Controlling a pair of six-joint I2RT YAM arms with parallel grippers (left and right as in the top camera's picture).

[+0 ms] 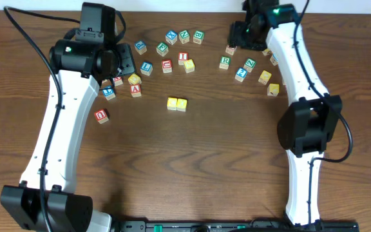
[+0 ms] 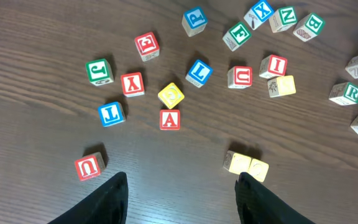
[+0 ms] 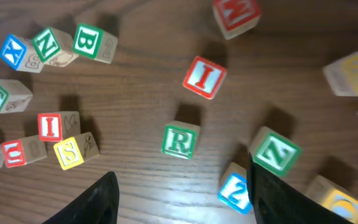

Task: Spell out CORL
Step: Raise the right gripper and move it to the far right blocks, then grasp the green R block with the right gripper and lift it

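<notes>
right gripper (image 3: pixel 185 200) spread and empty above green R block (image 3: pixel 180 140), left gripper (image 2: pixel 182 199) likewise with blue L block (image 2: pixel 198 72) ahead on the table (image 2: pixel 36 37); risk: right's wide jaws clip the neighbouring green block (image 3: pixel 275 152) on descent, knocking R askew.

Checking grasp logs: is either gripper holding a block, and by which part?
Nothing is held: the left gripper and the right gripper are both open and empty.
</notes>
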